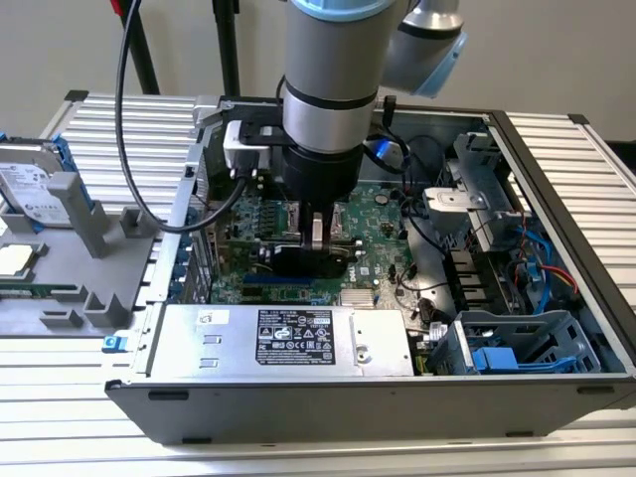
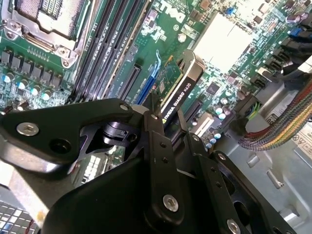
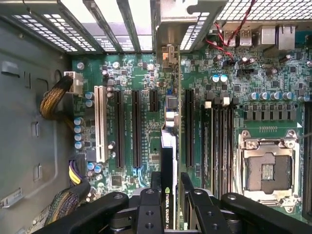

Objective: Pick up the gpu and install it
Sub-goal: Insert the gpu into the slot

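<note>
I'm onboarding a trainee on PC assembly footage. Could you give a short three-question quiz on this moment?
1. True or false: the gripper is shut on the gpu.
2. In the first wrist view, the gpu hangs over: A) motherboard B) hard drive C) the power supply
3. Fill in: the white-slotted board sits inside the computer ____.

Key: 1 true; 2 A; 3 case.

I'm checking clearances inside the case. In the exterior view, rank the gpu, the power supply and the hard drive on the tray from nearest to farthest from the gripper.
1. gpu, held in the gripper over the motherboard.
2. power supply, along the case's front edge.
3. hard drive, outside the case, at the exterior view's left.
</note>
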Robot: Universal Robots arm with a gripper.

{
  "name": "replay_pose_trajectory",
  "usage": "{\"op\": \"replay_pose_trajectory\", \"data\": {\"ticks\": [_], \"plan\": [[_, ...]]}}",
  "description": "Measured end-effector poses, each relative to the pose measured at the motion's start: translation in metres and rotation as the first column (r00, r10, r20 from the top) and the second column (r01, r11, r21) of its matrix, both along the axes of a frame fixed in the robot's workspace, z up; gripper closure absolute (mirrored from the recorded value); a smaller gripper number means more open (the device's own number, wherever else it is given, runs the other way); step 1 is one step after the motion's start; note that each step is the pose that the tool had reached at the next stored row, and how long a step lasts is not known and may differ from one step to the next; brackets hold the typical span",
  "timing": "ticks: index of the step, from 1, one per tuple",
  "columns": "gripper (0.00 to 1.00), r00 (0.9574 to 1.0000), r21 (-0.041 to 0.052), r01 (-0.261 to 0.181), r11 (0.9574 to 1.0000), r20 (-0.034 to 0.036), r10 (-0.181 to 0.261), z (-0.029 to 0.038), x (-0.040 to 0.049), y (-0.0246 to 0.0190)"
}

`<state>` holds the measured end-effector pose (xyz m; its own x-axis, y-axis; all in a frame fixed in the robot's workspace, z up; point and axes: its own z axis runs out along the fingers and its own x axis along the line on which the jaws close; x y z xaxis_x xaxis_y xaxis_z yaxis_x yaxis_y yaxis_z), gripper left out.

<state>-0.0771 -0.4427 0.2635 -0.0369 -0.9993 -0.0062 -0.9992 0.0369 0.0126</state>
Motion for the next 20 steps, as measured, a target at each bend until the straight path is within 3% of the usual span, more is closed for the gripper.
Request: {"op": "replay_pose_trajectory", "data": {"ticks": [5, 7, 11, 13, 15, 20], "plan": [[1.00, 1.0000, 0.0009, 0.000, 1.0000, -0.0008, 0.000, -0.0023, -0.0026, 0.0001], [1.00, 1.0000, 0.0010, 0.000, 1.0000, -0.0081, 0.000, -0.0024, -0.0026, 0.0001], [1.00, 0.9999, 0.0012, 0.000, 1.0000, -0.0138, 0.000, -0.0021, -0.0026, 0.0001], [1.00, 0.9996, 0.0013, 0.000, 1.0000, -0.0266, 0.000, -0.0008, -0.0026, 0.0002], [1.00, 0.9994, 0.0009, 0.000, 1.0000, -0.0345, 0.000, 0.0020, -0.0026, 0.0001], [1.00, 0.9994, 0.0008, 0.000, 1.0000, -0.0357, 0.000, 0.0024, -0.0026, 0.0001]]}}
